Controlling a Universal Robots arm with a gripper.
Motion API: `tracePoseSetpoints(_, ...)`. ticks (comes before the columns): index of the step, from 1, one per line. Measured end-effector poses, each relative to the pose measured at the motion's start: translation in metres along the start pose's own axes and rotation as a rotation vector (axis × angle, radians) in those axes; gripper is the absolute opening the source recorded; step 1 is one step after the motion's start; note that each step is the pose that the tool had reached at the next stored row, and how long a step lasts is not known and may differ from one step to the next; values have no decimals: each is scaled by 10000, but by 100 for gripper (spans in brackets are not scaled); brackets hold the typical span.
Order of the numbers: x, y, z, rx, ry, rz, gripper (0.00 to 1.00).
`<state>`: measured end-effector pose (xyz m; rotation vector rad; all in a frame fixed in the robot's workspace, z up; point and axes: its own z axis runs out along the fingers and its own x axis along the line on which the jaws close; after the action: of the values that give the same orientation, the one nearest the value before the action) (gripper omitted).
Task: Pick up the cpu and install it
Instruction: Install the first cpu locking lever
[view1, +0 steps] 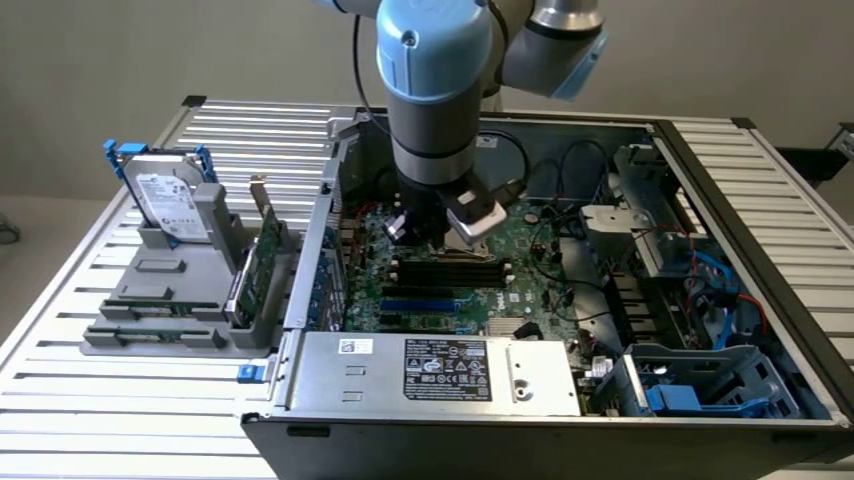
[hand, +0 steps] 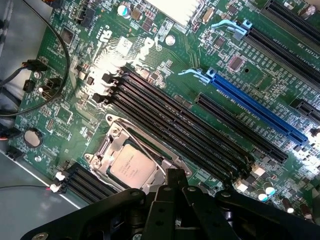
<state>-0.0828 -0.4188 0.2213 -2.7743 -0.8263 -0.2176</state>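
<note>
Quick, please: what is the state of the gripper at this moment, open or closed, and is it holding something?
Gripper: closed, holding nothing that can be seen; it hangs just above the cpu, which sits in its socket on the motherboard.

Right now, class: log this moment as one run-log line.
arm: over motherboard | gripper: shut, holding nothing | cpu: seated in socket | nearest: cpu

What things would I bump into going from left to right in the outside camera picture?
hard drive → green circuit cards → robot hand over the motherboard → blue cables near the computer case's far side.
</note>
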Motion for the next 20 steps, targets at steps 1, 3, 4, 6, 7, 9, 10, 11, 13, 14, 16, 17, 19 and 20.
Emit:
tracePoseSetpoints(1,1,-5,2,-36,-26,3,11)
tracePoseSetpoints(3,1,-10,4,-117,-87,19,11)
tracePoseSetpoints(4,0,-11,5,-153,-114,32,11)
tracePoseSetpoints(6,-1,-13,8,-187,-146,80,11)
tracePoseSetpoints(7,-2,-15,7,-203,-162,109,11)
tracePoseSetpoints(9,-3,-17,8,-224,-180,170,11)
tracePoseSetpoints(10,-3,-18,8,-237,-189,200,11)
tracePoseSetpoints(11,-4,-19,8,-251,-196,228,11)
tracePoseSetpoints(13,-4,-20,8,-281,-208,290,11)
tracePoseSetpoints(14,-4,-21,8,-294,-209,331,11)
tracePoseSetpoints(16,-5,-21,8,-372,-155,707,11)
tracePoseSetpoints(17,-3,-22,10,-401,-150,975,11)
tracePoseSetpoints(19,-4,-23,9,-398,-169,1027,11)
tracePoseSetpoints(20,-5,-24,9,-395,-178,1041,11)
